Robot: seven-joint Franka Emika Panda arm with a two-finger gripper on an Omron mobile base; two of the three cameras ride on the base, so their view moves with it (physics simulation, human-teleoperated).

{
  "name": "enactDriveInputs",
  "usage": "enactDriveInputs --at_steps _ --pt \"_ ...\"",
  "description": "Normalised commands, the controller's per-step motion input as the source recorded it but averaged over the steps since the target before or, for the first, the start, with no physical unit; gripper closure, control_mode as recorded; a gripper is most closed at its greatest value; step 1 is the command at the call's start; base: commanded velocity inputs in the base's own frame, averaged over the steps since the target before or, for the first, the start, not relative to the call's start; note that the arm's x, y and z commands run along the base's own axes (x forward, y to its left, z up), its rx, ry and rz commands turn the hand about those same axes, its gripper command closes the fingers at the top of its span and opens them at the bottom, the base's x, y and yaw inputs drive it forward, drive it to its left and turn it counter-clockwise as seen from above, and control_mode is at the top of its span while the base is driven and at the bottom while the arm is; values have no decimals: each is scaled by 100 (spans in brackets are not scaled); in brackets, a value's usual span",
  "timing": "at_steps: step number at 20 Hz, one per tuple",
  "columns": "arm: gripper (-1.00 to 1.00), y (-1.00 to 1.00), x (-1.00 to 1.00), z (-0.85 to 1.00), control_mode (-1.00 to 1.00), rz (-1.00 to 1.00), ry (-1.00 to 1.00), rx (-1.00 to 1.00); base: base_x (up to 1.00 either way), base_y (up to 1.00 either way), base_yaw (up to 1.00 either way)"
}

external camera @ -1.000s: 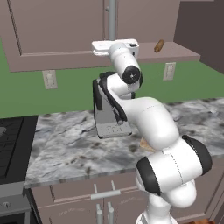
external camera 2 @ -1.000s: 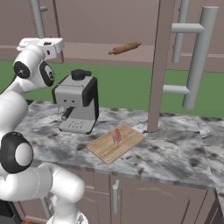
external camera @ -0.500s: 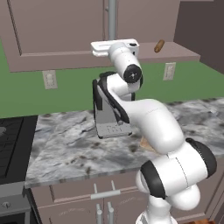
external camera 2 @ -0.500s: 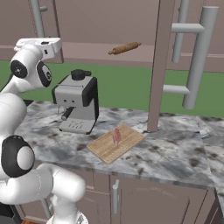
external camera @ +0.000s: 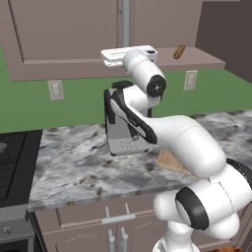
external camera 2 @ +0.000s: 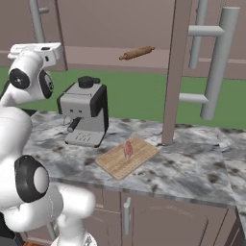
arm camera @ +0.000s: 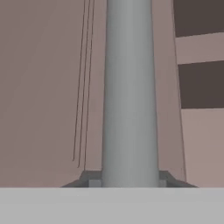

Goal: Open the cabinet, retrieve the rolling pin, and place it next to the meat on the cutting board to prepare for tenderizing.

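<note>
Tool: up at the left door's long silver handle (arm camera: 130, 92), and the hand view has the bar running dead centre between the two dark tips at the bottom; the tool (arm camera: 130, 180) sits around it, tips either side, though whether they press the bar I cannot tell.
Arm: white hand (external camera: 129, 55) levelled at the foot of the cabinet (external camera: 74, 34), right by the bar.
Cabinet: right door (external camera 2: 174, 72) swung out, seen edge-on in the right base view, its own bar handle (external camera 2: 218, 62) sticking out beyond it.
Rolling pin: there it is, the rolling pin (external camera 2: 137, 53), lying tilted on the open cabinet's bottom shelf; from the left base view, rolling pin (external camera: 179, 51) end-on, well apart from the hand.
Cutting board: cutting board (external camera 2: 128, 156) flat on the marbled worktop (external camera 2: 192, 168), just beside the coffee machine (external camera 2: 85, 118).
Meat: the meat (external camera 2: 128, 149) on the board, towards its far half.
Writing: no readable label or brand on anything; the coffee machine's front is plain.
Wall: outlet (external camera: 56, 89) on the green wall.
</note>
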Motion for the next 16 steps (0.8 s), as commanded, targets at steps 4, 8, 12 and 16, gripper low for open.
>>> enactDriveInputs --at_steps 4,8,12,16 --pt "100 100 -60 -15 -100 14 0 -2 0 0 0" --pt "100 100 -64 -16 -100 15 0 -4 0 0 0" --pt "100 100 -67 -20 -100 13 0 -6 0 0 0" --pt "100 100 -69 -21 -100 10 0 -10 0 0 0"
